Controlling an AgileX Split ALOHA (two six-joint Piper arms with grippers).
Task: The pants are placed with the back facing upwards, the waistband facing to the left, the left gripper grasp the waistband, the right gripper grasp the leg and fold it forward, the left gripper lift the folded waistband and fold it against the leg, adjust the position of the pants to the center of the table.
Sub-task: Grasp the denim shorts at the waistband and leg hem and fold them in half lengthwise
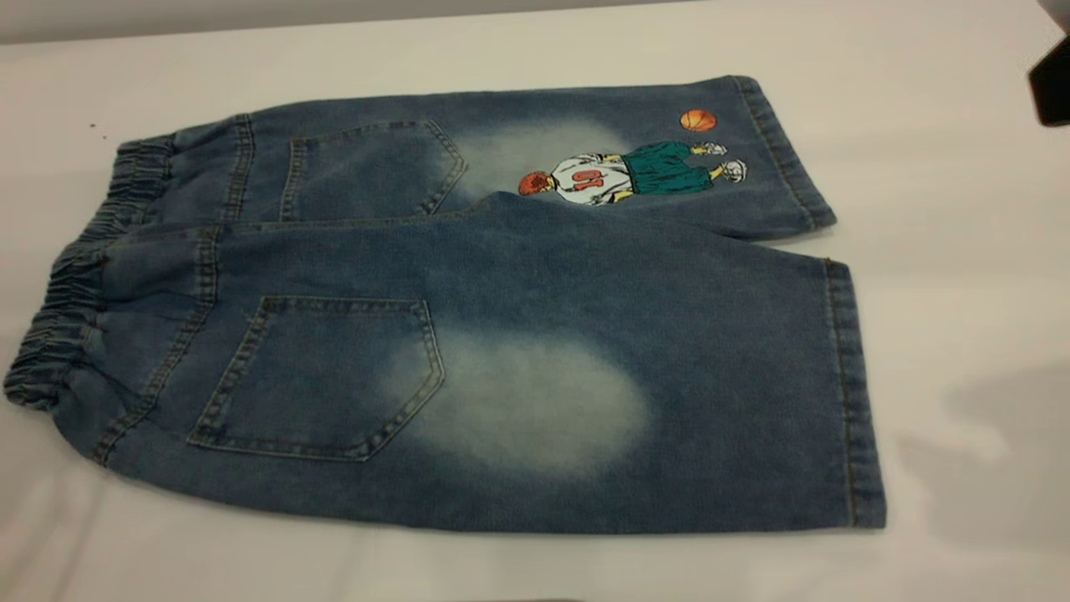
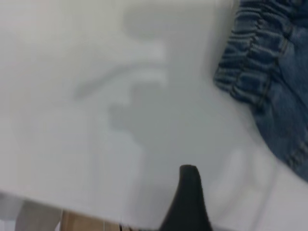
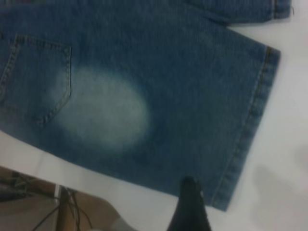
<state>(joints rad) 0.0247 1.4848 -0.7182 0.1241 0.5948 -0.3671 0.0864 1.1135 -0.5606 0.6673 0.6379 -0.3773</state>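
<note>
Blue denim pants [image 1: 468, 334] lie flat and unfolded on the white table [image 1: 961, 251], back side up with 2 patch pockets showing, their long axis running across the exterior view from the ruffled waistband [image 1: 63, 309] at its left to the stitched hems at its right. The plain leg [image 1: 669, 393], marked by a pale oval fade, lies along the near edge; the leg with the basketball-player print lies behind it, partly overlapped.

Neither arm touches the cloth. In the left wrist view, 1 black fingertip of the left gripper [image 2: 188, 192] hangs over bare table, with the waistband [image 2: 250, 72] off to one side and apart from it. In the right wrist view, 1 fingertip of the right gripper [image 3: 190, 202] hovers just off the plain leg's [image 3: 159, 96] outer edge, near the hem corner. Whether either set of jaws is spread or pressed together cannot be told, since only a single tip shows in each.

The first fold looks not yet begun. Judging by position, the right gripper is the closer to its grasp point; the left must cross bare table toward the waistband.
</note>
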